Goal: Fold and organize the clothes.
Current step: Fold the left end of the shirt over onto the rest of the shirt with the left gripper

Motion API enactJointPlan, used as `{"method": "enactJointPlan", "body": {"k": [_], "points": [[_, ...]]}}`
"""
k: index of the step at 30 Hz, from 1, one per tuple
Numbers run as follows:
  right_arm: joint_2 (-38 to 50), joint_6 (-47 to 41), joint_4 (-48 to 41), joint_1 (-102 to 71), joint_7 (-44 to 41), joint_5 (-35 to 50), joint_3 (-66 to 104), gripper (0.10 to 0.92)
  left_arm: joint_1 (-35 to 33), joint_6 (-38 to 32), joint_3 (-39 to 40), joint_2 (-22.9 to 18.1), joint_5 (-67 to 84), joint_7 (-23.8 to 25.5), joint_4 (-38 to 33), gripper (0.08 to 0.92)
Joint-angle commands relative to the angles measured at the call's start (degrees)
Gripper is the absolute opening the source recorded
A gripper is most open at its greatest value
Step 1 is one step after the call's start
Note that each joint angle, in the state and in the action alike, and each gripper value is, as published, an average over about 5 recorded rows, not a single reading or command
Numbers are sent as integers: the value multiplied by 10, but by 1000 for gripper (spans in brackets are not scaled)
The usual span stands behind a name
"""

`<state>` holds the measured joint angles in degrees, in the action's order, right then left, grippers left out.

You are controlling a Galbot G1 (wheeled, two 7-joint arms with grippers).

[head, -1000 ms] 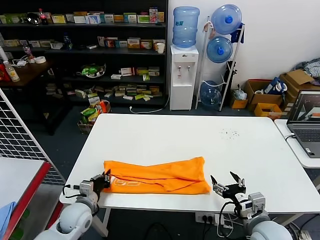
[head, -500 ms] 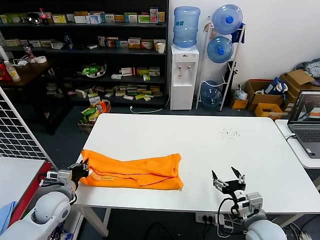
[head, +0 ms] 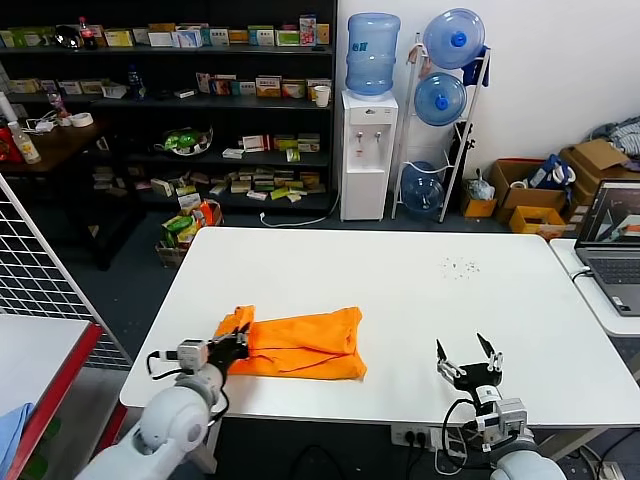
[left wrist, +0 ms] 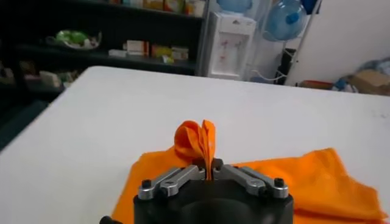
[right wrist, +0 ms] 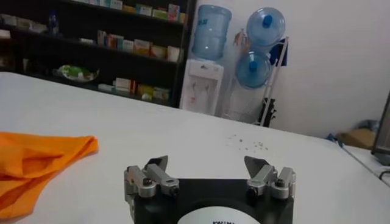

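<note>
The orange T-shirt (head: 300,346) lies folded in a long band near the white table's front left edge, its left end lifted and doubled over. My left gripper (head: 236,347) is shut on that end; in the left wrist view the T-shirt (left wrist: 317,176) spreads beyond the gripper (left wrist: 207,172), which pinches a raised fold between its fingers. My right gripper (head: 470,362) is open and empty at the front right edge, well apart from the shirt. In the right wrist view the right gripper (right wrist: 207,167) stands open with the T-shirt's end (right wrist: 42,159) off to the side.
The white table (head: 420,290) stretches bare behind the shirt. A laptop (head: 612,245) sits on a side table at the right. A wire rack (head: 40,280) and a red-edged table with a blue cloth (head: 10,425) stand at the left.
My left gripper has carried the shirt's left end rightward over the band, shortening it. The right gripper has shifted slightly to the right and stays open.
</note>
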<state>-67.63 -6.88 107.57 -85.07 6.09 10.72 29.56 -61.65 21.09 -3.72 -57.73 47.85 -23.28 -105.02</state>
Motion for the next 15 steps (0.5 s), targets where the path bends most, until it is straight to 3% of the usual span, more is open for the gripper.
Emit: {"method": "enactJointPlan", "body": {"k": [1, 9, 15], "points": [[-29, 25, -15, -3, -2, -36, 17, 823, 83, 13, 92, -173, 14, -22, 60, 124], [-31, 21, -19, 3, -3, -32, 19, 823, 92, 12, 113, -218, 5, -20, 92, 136], [-32, 18, -29, 16, -3, -29, 7, 823, 87, 3, 105, -231, 23, -31, 84, 284]]}}
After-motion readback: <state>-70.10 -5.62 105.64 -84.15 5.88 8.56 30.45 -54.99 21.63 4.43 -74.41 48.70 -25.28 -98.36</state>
